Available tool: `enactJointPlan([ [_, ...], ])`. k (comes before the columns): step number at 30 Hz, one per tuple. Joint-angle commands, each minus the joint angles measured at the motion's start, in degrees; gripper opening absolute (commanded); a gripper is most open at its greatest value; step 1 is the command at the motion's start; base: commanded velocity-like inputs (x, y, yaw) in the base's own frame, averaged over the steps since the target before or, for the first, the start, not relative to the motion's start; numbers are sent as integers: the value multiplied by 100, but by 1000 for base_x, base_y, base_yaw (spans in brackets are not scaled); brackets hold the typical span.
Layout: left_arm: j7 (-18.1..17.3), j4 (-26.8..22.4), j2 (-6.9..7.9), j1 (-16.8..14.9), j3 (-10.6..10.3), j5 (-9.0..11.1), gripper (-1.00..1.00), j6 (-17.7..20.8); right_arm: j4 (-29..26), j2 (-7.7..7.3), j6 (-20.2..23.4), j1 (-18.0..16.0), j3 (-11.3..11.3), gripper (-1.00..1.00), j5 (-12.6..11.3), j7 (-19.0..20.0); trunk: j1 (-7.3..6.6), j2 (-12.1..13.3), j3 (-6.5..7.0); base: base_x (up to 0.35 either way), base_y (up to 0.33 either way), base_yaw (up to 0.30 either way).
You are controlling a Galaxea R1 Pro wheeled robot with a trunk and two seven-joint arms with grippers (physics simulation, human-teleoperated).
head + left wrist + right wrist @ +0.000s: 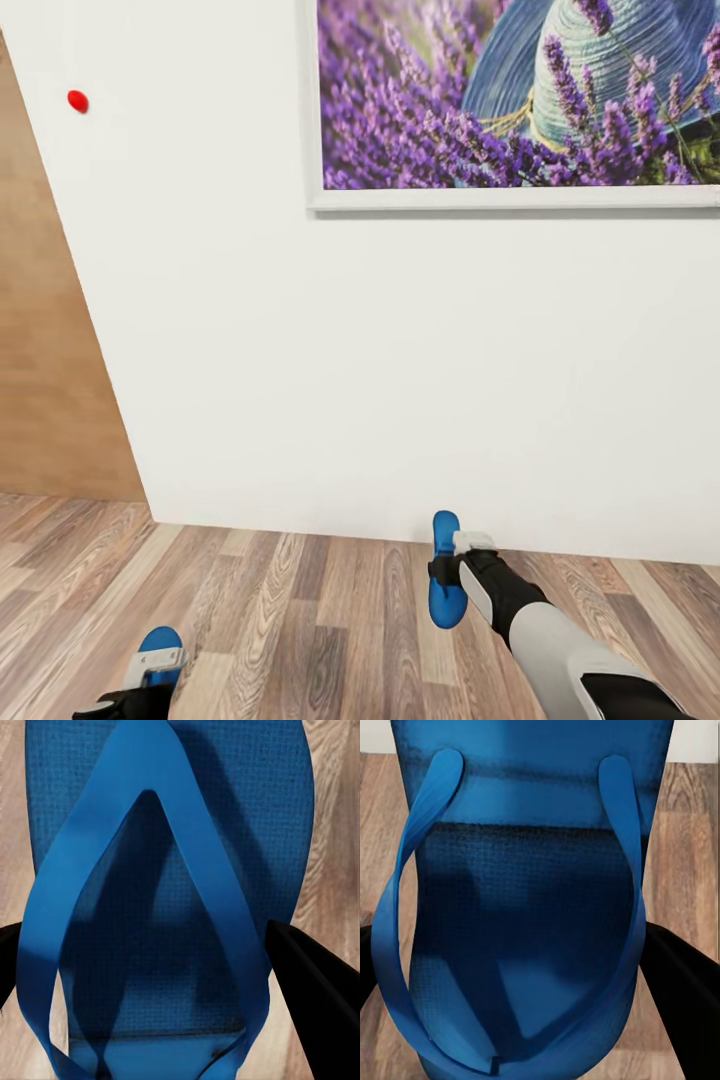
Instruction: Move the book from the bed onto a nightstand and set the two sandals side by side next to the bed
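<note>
Left gripper (150,668) clenched on one blue sandal (160,645) low over the wood plank floor (300,620); right gripper (452,565) grasping the other sandal (445,570), raised near the white wall (400,380); both picked up, placing beside the bed judged pending; no bed, book or nightstand here; lavender picture (520,100) above

I count two blue sandals, one clamped in my left gripper (150,672), sandal (160,645), and one in my right gripper (455,565), sandal (445,575); one framed picture (515,100); one red dot (77,100).
</note>
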Motion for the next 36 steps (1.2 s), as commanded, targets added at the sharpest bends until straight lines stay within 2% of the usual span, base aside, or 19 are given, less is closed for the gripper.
enactJointPlan([
  [1,35,-1,3,-2,-7,62,-100,11,-11,5,27,3,0,-100,13,-11,-3,-1,16,0,0,0],
  [12,35,12,-2,-2,-6,60,-100,-113,-13,26,23,59,94,-100,13,-11,-32,14,259,0,0,3],
  [18,35,13,-3,-2,0,62,-100,-132,4,44,29,69,177,-100,11,-11,-47,22,367,0,0,152],
  [32,35,14,-21,0,7,72,-100,-144,38,61,31,120,381,-100,6,-11,-355,583,541,0,0,210],
  [36,35,13,-33,-1,9,79,-100,-145,42,64,31,144,518,-100,5,-11,-443,744,589,0,0,216],
])
